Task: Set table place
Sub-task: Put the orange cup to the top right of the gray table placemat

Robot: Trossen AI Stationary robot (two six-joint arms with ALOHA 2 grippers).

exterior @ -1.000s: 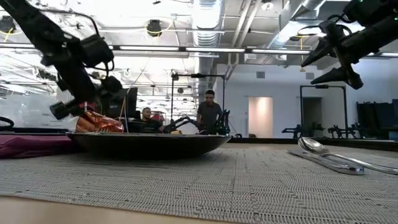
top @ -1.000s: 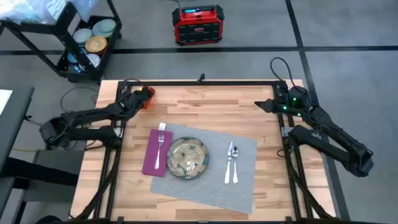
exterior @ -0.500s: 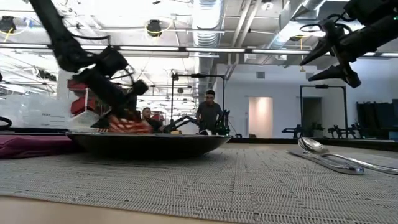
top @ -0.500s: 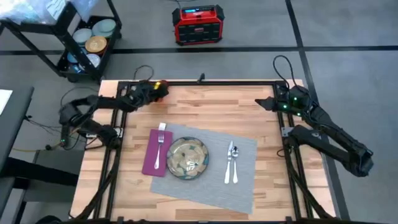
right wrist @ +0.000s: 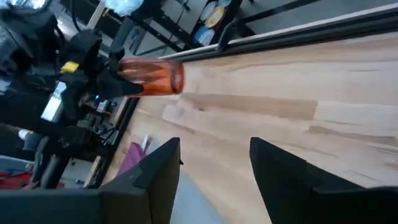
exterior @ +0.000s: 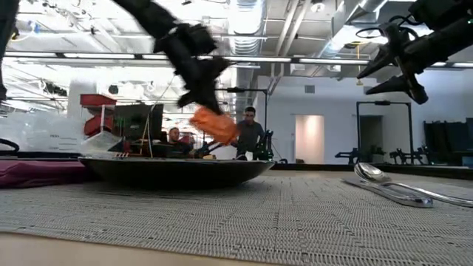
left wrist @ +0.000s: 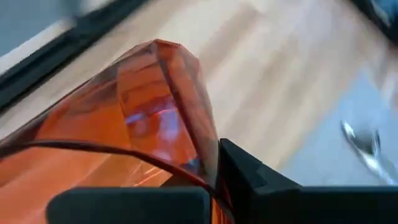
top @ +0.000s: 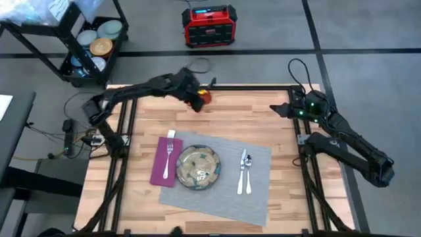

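Observation:
A small orange cup [top: 202, 97] hangs over the far middle of the wooden table [top: 250, 122], with my left gripper [top: 194, 92] shut on it. In the low view the cup [exterior: 214, 124] is tilted in the air. The grey placemat [top: 256, 191] lies near the front. It carries the magenta napkin [top: 158, 168] with a fork [top: 168, 158], the patterned plate [top: 198, 167], and the knife and spoon [top: 245, 172]. My right gripper [top: 279, 110] stands open at the far right, holding nothing. My left gripper pinches the cup's faceted wall [left wrist: 186, 137] between its two fingers, one dark finger [left wrist: 249, 180] lying against the cup's side. The arm reaches in from the table's left. The cup is tipped onto its side [right wrist: 152, 76] and lifted clear of the table.
A black rail frame [top: 250, 87] edges the table. Beyond the far edge a red box [top: 209, 26] sits on the floor, and a cart with dishes [top: 92, 46] stands at the far left. People [exterior: 250, 133] are in the room behind.
My left gripper has taken hold of the orange cup at the far left corner. It has lifted the cup and carried it toward the table's right edge along the far side, to the far middle. The cup now hangs tipped, clear of the wood.

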